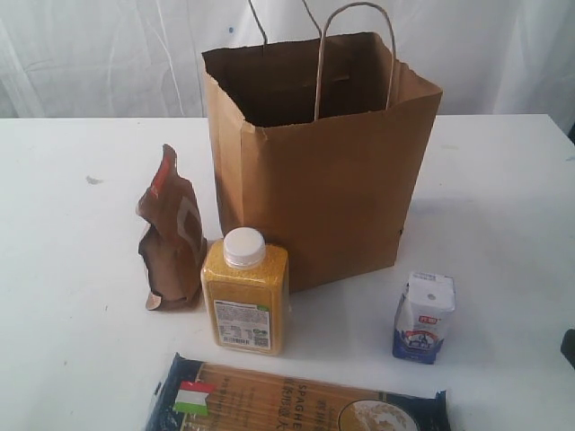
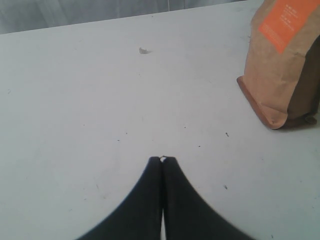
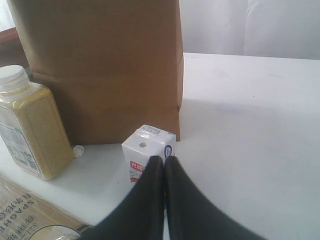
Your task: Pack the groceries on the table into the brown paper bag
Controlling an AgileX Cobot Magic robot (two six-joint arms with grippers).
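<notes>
The left jaws are pressed together on nothing and face bare white bench [image 2: 100,90], with the crumpled brown pouch with orange label [image 2: 282,65] off to one side. The right jaws, likewise closed and empty, point toward the small white-blue carton [image 3: 147,157]. In the exterior view the tall brown paper bag [image 1: 314,180] stands open at centre. The pouch is left of it, the yellow white-capped bottle [image 1: 245,301] in front, the carton at lower right, and the dark-blue spaghetti pack [image 1: 296,400] along the bottom edge. All four still wait to be packed. Next, the right jaws probably need to spread and close around the carton.
</notes>
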